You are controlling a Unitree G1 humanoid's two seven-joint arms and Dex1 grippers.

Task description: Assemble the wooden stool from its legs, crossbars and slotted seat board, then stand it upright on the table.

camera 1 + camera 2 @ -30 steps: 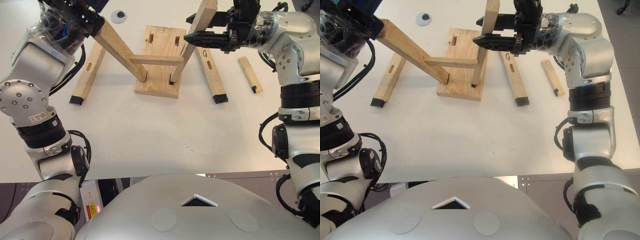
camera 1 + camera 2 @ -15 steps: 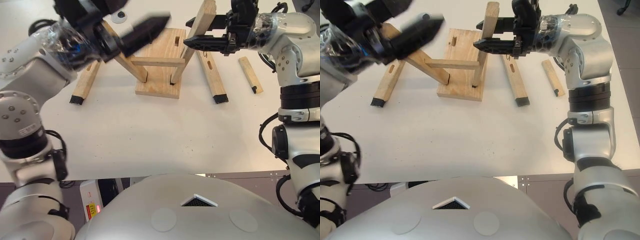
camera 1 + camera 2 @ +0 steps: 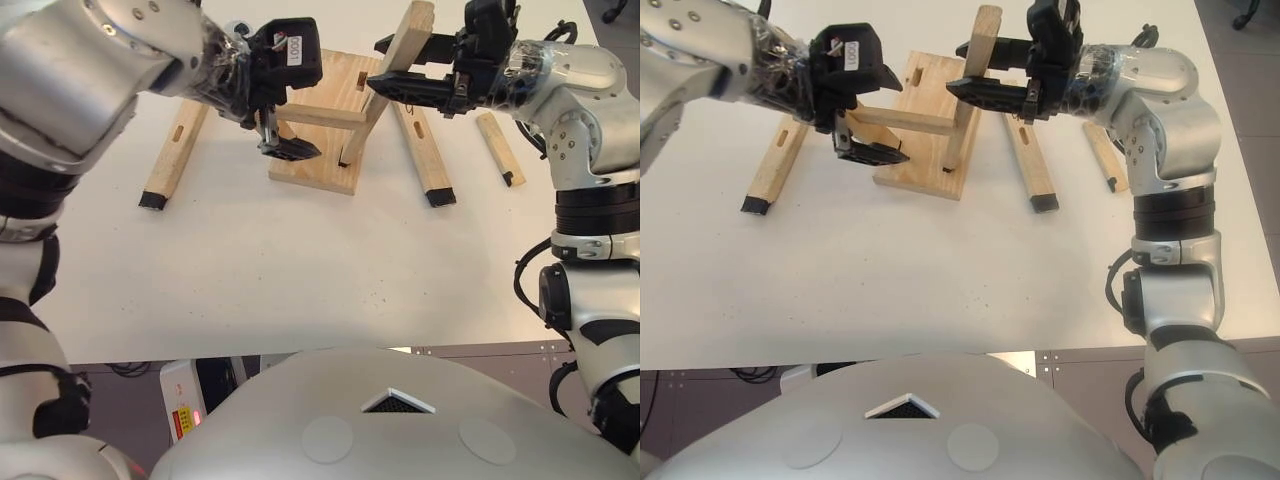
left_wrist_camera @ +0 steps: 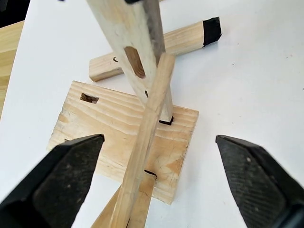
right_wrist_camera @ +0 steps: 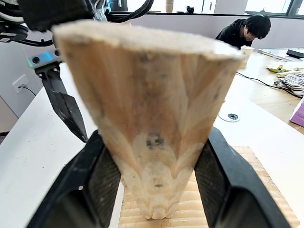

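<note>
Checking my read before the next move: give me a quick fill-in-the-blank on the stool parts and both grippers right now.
1. The right gripper is shut on an upright ____.
2. The left gripper is ____, holding nothing.
3. A crossbar joins the ____ legs standing on the seat board.
4. A loose short bar lies on the table on the robot's ____ side.
Missing words: leg; open; two; right.

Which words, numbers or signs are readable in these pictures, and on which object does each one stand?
"0001", as far as it can be read, turned sideways: on the white tag fixed to the left gripper.
Too small to read: the yellow and red label on the box below the table edge.
No readable text on the seat board.
</note>
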